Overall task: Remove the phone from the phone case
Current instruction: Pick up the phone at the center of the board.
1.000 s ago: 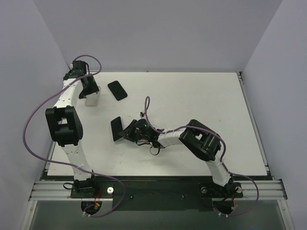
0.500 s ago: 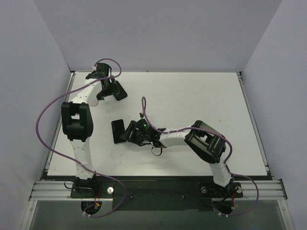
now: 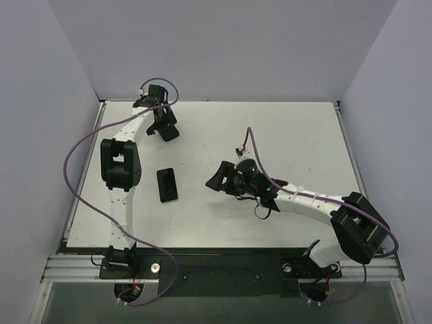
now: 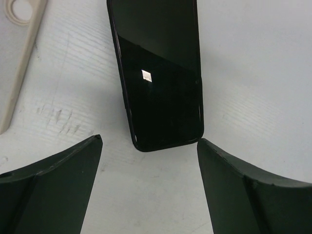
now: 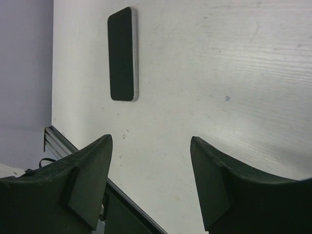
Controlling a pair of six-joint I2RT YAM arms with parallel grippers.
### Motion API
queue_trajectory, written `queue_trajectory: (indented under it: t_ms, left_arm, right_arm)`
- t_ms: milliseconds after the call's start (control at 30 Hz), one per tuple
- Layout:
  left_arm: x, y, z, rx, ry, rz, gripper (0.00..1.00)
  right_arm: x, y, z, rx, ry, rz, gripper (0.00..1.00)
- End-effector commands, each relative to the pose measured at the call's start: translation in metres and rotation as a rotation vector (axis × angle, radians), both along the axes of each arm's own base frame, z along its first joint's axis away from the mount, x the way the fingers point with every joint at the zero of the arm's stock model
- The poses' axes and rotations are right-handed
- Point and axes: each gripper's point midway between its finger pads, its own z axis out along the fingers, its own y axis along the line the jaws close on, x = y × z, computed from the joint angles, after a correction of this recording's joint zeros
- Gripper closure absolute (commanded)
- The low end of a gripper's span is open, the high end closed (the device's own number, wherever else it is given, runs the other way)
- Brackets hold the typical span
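Note:
A glossy black phone (image 4: 158, 73) lies flat on the white table, just ahead of my open left gripper (image 4: 149, 141), which hovers over its near end without touching it. In the top view this gripper (image 3: 164, 128) is at the far left, over that phone (image 3: 170, 133). Part of a cream phone case (image 4: 22, 53) lies beside the phone at the upper left of the left wrist view. A second black slab with a pale rim (image 3: 167, 184) lies alone left of centre and also shows in the right wrist view (image 5: 121, 53). My right gripper (image 3: 217, 180) is open and empty to its right (image 5: 151, 137).
The table's near edge and its metal rail (image 5: 73, 146) show below the right fingers. Purple cables loop around both arms (image 3: 74, 155). Grey walls close in the table on three sides.
My right gripper let go of the black slab and drew back to the right. My left arm swung right from the cream case to over the far black phone.

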Motion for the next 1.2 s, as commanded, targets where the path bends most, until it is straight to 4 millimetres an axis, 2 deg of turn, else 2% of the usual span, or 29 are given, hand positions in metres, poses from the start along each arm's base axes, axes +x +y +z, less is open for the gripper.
queue_trajectory:
  t_ms: [0,233,433,700,800,900,1167]
  left_arm:
    - [0.024,-0.01,0.005,-0.066,-0.052,0.017,0.11]
    - [0.023,-0.008,-0.013,-0.089,-0.017,0.077,0.1]
    - [0.029,-0.016,-0.027,-0.165,-0.023,0.08,0.1]
    - [0.034,-0.017,-0.043,-0.184,-0.014,0.092,0.1]
    - [0.035,-0.019,-0.047,-0.136,-0.01,0.07,0.1]
    - [0.029,-0.018,-0.058,-0.067,0.033,0.067,0.1]
    - [0.021,0.001,-0.058,0.104,0.082,0.114,0.1]
  right_arm:
    - [-0.007,-0.034,-0.015,-0.058,-0.006,-0.012,0.4]
    - [-0.007,-0.05,-0.02,-0.001,-0.003,-0.064,0.41]
    - [-0.006,-0.052,-0.015,0.05,-0.006,-0.076,0.43]
    - [-0.009,-0.057,-0.016,0.083,-0.011,-0.099,0.44]
    - [-0.01,-0.058,-0.02,0.087,-0.008,-0.104,0.44]
    - [-0.01,-0.057,-0.02,0.101,-0.006,-0.109,0.44]
    - [-0.012,-0.061,-0.02,0.11,-0.012,-0.121,0.46]
